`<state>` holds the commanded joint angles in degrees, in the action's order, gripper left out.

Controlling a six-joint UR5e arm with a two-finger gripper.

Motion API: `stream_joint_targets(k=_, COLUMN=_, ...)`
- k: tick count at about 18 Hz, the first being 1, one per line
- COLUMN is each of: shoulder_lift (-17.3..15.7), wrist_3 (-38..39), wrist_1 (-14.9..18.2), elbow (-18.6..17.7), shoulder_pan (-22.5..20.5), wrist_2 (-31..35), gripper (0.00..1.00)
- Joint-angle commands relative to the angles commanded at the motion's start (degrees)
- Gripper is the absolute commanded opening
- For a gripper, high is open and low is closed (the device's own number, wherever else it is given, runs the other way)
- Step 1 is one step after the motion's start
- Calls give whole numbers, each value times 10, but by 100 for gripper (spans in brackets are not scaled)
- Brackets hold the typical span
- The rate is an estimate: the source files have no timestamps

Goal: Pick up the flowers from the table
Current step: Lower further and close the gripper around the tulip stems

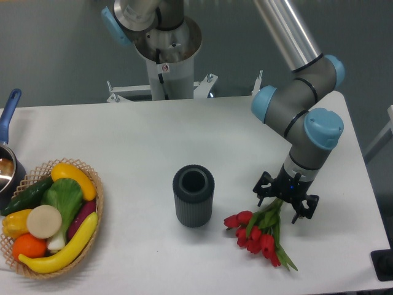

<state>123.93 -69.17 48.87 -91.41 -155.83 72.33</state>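
Note:
The flowers (258,232), a bunch of red tulips with green stems and leaves, lie on the white table (184,141) at the front right, blooms pointing toward the front left. My gripper (286,201) hangs at a slight tilt over the stem end, fingers spread open on either side of the stems. The stem tips are hidden under the gripper body. I cannot tell whether the fingers touch the stems or the tabletop.
A dark grey ribbed cylinder vase (193,195) stands upright left of the blooms. A wicker basket (92,236) of vegetables sits at the front left, with a blue-handled pot (7,153) behind it. The table's right edge runs close to the gripper.

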Motion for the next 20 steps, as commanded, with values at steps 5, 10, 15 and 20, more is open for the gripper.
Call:
stream_joint_targets(k=5, shoulder_lift=3, wrist_3=-3, wrist_1=-12, elbow=-13, shoulder_pan=7, wrist_2=4, gripper=100)
stream_joint_targets(k=10, shoulder_lift=10, wrist_3=-3, wrist_1=-27, elbow=-16, shoulder_pan=11, wrist_2=4, gripper=100)
stream_joint_targets(k=15, shoulder_lift=11, wrist_3=-4, wrist_1=-30, elbow=-11, shoulder_pan=11, wrist_2=4, gripper=84)
stream_joint_targets(k=20, shoulder_lift=14, wrist_3=-4, wrist_1=-30, elbow=-9, shoulder_pan=11, wrist_2=4, gripper=52)
